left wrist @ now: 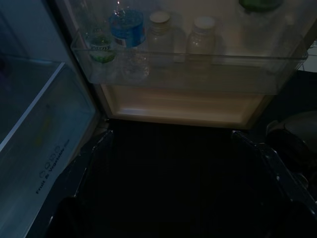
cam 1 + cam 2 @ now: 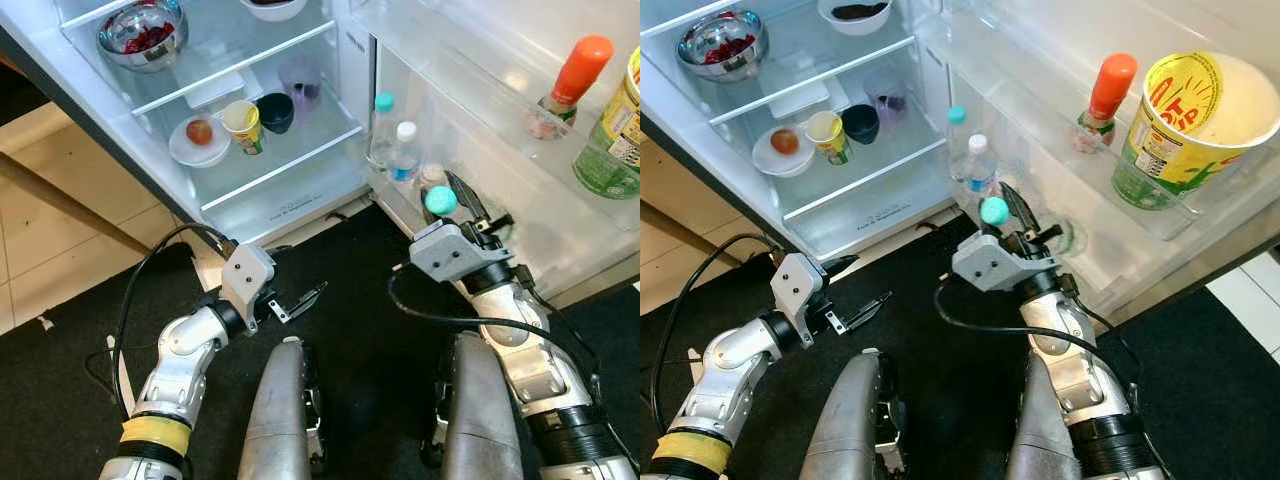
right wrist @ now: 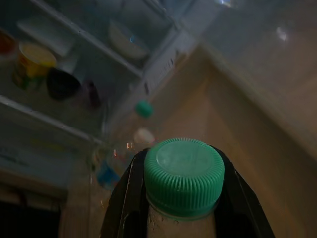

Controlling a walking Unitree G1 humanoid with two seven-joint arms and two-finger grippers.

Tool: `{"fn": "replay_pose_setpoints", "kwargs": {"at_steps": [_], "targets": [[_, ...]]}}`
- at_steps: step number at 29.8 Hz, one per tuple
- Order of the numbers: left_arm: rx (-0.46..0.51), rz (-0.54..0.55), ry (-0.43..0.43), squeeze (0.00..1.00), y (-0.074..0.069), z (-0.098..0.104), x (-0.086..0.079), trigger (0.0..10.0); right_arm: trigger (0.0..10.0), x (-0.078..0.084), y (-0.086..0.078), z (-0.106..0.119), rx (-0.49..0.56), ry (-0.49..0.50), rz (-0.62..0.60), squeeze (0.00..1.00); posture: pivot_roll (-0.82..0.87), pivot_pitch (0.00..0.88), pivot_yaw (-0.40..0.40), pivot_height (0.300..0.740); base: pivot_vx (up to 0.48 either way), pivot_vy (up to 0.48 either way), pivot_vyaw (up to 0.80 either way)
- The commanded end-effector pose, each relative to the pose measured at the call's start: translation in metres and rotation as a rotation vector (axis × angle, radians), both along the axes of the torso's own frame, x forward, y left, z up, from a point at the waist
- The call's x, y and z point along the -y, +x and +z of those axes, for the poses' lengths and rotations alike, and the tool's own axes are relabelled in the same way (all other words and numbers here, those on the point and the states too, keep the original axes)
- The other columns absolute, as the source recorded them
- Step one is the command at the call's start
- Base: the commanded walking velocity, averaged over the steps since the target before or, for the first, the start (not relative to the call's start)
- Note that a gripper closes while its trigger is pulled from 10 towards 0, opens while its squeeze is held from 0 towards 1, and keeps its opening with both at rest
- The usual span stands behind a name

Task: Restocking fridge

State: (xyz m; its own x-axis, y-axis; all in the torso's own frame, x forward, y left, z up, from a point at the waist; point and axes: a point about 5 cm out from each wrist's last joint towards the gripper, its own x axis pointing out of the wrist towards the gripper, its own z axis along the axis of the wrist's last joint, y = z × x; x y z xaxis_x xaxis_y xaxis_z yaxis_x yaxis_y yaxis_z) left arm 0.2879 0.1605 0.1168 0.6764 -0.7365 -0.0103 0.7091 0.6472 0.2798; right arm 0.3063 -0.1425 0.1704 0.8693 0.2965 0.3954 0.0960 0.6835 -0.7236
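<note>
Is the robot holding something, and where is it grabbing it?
Yes. The right gripper holds a clear plastic bottle with a green cap, its black fingers clamped on the neck just below the cap. The left gripper holds nothing.

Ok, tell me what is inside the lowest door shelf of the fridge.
The lowest door shelf holds a teal-capped bottle, a blue-labelled water bottle and two white-lidded jars. The jars' contents cannot be made out through the dim plastic.

arms: silver | wrist blocks: grey | claw fingers: black | cables: black | left forearm: yellow band
</note>
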Motion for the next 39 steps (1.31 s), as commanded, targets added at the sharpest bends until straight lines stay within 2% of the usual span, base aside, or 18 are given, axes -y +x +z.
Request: {"fn": "replay_pose_setpoints", "kwargs": {"at_steps": [1, 5, 7, 10, 11, 15, 19, 21, 23, 24, 28, 32, 34, 36, 39], "targets": [[-0.038, 0.002, 0.020, 0.00, -0.006, -0.008, -0.005, 10.0, 10.0, 0.002, -0.003, -0.010, -0.019, -0.002, -0.011, 0.00, 0.11, 0.402, 0.129, 0.595, 0.000, 0.000, 0.00], [-0.042, 0.000, 0.025, 0.00, -0.006, -0.008, -0.005, 10.0, 10.0, 0.007, -0.001, -0.013, -0.022, -0.010, -0.031, 0.00, 0.11, 0.402, 0.129, 0.595, 0.000, 0.000, 0.00], [-0.045, -0.001, 0.034, 0.00, -0.007, -0.007, -0.006, 10.0, 10.0, 0.018, 0.005, -0.019, -0.031, -0.005, -0.082, 0.00, 0.13, 0.409, 0.141, 0.595, 0.000, 0.000, 0.00], [-0.045, -0.001, 0.034, 0.00, -0.007, -0.007, -0.006, 10.0, 10.0, 0.018, 0.005, -0.019, -0.031, -0.005, -0.082, 0.00, 0.13, 0.409, 0.141, 0.595, 0.000, 0.000, 0.00], [-0.044, 0.000, 0.037, 0.00, -0.008, -0.006, -0.007, 10.0, 10.0, 0.025, 0.008, -0.022, -0.036, 0.015, -0.115, 0.00, 0.13, 0.409, 0.141, 0.595, 0.000, 0.000, 0.00], [-0.041, 0.000, 0.044, 0.00, -0.009, -0.003, -0.010, 10.0, 10.0, 0.054, 0.014, -0.030, -0.073, 0.256, -0.252, 0.00, 0.15, 0.414, 0.153, 0.595, 0.000, 0.000, 0.00], [-0.040, -0.001, 0.046, 0.00, -0.009, -0.002, -0.009, 10.0, 10.0, 0.057, 0.014, -0.030, -0.076, 0.286, -0.265, 0.00, 0.15, 0.414, 0.153, 0.595, 0.000, 0.000, 0.00], [-0.037, -0.002, 0.046, 0.00, -0.009, -0.001, -0.009, 10.0, 10.0, 0.068, 0.015, -0.031, -0.079, 0.373, -0.305, 0.00, 0.16, 0.418, 0.160, 0.595, 0.000, 0.000, 0.00], [-0.037, -0.002, 0.046, 0.00, -0.009, -0.001, -0.009, 10.0, 10.0, 0.068, 0.015, -0.031, -0.079, 0.373, -0.305, 0.00, 0.16, 0.418, 0.160, 0.595, 0.000, 0.000, 0.00], [-0.032, -0.005, 0.046, 0.00, -0.009, 0.001, -0.009, 10.0, 10.0, 0.078, 0.017, -0.029, -0.074, 0.466, -0.331, 0.00, 0.16, 0.419, 0.161, 0.595, 0.000, 0.000, 0.00], [-0.029, -0.006, 0.045, 0.00, -0.008, 0.002, -0.008, 10.0, 10.0, 0.082, 0.018, -0.028, -0.069, 0.504, -0.338, 0.00, 0.16, 0.419, 0.161, 0.595, 0.000, 0.000, 0.00], [-0.023, -0.009, 0.041, 0.00, -0.008, 0.004, -0.006, 10.0, 10.0, 0.082, 0.022, -0.027, -0.065, 0.586, -0.331, 0.00, 0.16, 0.421, 0.159, 0.595, 0.000, 0.000, 0.00], [-0.023, -0.009, 0.041, 0.00, -0.008, 0.004, -0.006, 10.0, 10.0, 0.082, 0.022, -0.027, -0.065, 0.586, -0.331, 0.00, 0.16, 0.421, 0.159, 0.595, 0.000, 0.000, 0.00], [-0.024, -0.011, 0.040, 0.00, -0.009, 0.004, -0.005, 10.0, 10.0, 0.075, 0.026, -0.027, -0.070, 0.632, -0.298, 0.00, 0.16, 0.423, 0.158, 0.595, 0.000, 0.000, 0.00], [-0.026, -0.015, 0.042, 0.00, -0.009, 0.004, -0.004, 10.0, 10.0, 0.067, 0.028, -0.029, -0.093, 0.631, -0.282, 0.00, 0.16, 0.422, 0.156, 0.595, 0.000, 0.000, 0.00]]}}
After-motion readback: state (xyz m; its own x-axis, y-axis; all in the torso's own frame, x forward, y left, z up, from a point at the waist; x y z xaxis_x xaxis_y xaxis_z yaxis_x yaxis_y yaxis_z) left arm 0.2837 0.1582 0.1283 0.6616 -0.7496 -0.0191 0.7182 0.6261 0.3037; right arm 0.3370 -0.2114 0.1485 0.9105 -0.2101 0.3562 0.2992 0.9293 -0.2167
